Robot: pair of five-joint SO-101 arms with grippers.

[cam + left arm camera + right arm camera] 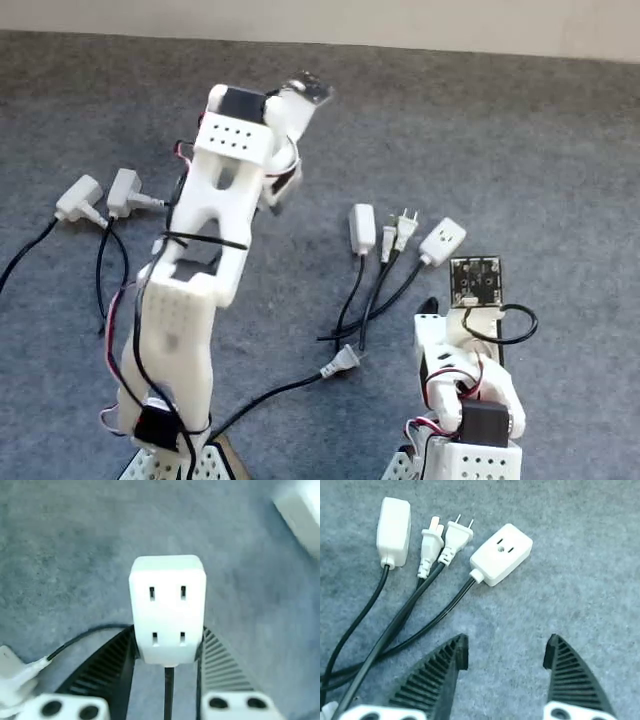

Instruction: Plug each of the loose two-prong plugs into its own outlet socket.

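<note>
A white outlet socket (167, 605) with two pairs of slots sits between the fingers of my left gripper (167, 636), which is shut on its sides; its black cord runs back between the fingers. My right gripper (507, 655) is open over the carpet, a short way from a square white socket (501, 554), two loose two-prong plugs (457, 534) (431, 537) and a long white socket (394, 525). From above these lie in a row (405, 232) just beyond the right arm (470, 390). Another plug (340, 363) lies nearer the arms' bases.
Two more white sockets (78, 197) (123, 190) with black cords lie at the left of the grey carpet. The left arm (235, 160) stretches up left of the middle, over its own gripper. Black cords (365, 300) cross between the arms. A plug (12, 677) lies beside the left gripper.
</note>
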